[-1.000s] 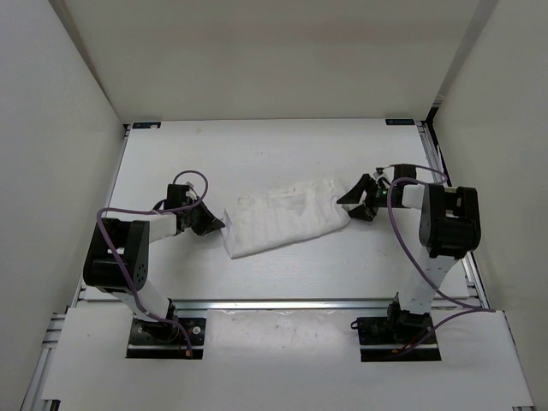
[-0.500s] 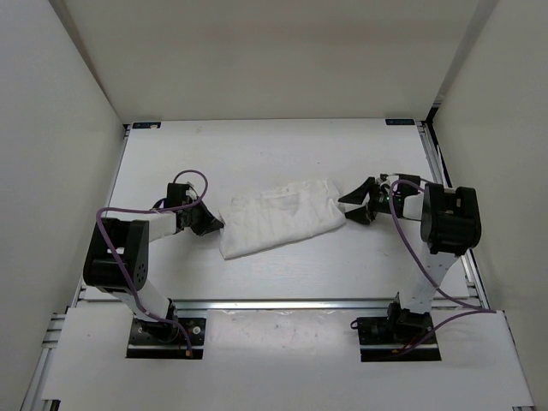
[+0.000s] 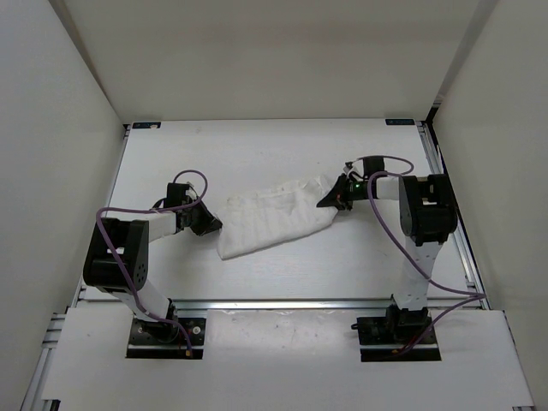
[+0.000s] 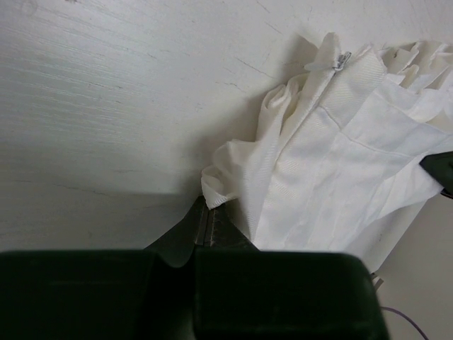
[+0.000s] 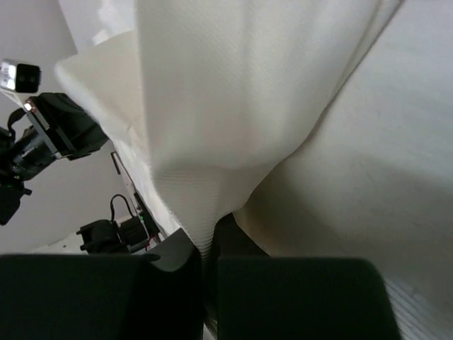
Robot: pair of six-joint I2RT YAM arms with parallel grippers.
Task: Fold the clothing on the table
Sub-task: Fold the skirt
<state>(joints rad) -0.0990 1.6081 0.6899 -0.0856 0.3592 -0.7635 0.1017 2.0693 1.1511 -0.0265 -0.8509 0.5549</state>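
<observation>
While end-pinched, clothing (image 3: 274, 216) amid table (image 3: 257, 150).

One white garment (image 3: 274, 214), one table (image 3: 257, 154), and two claws: left claw (image 3: 216, 224) and right claw (image 3: 328, 201).

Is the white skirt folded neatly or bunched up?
Bunched up: the skirt lies crumpled in uneven pleats, its ends pinched by the left gripper and right gripper.

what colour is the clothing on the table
The clothing is plain white with faint pleat lines, clearest in the left wrist view.
</observation>
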